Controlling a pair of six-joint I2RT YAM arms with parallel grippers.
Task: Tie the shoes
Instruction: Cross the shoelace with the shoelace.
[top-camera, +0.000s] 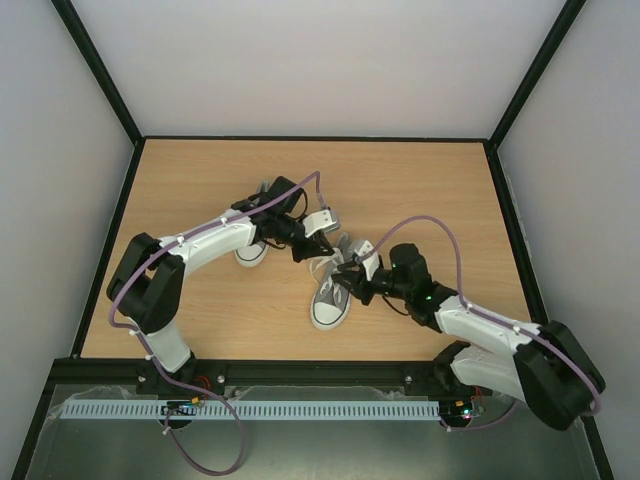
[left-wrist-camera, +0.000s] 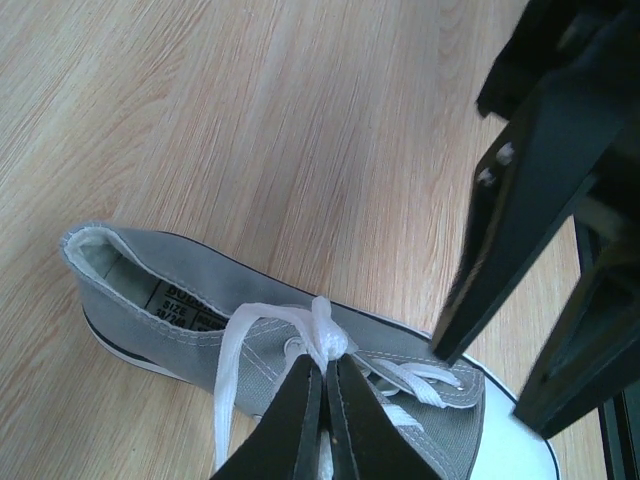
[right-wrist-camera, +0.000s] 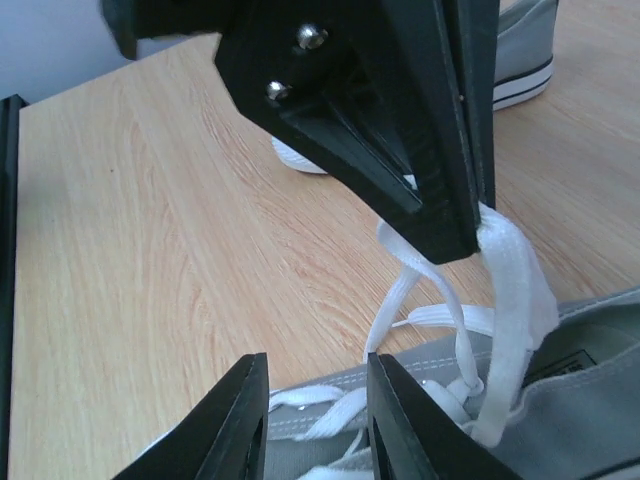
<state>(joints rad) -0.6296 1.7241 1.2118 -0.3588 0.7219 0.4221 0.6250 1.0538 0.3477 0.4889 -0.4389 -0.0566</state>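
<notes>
The left end effector (left-wrist-camera: 322, 362) is shut (right end effector (right-wrist-camera: 313, 378) stands parted).

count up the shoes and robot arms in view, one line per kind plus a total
grey shoes: 2
robot arms: 2
total: 4

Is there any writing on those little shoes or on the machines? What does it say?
"SIZE": on the black label inside the grey shoe, left wrist view.
Lines above and below it: cut off and blurred, unreadable.
Printed label in the right wrist view: too blurred.
Nothing else readable.
</notes>
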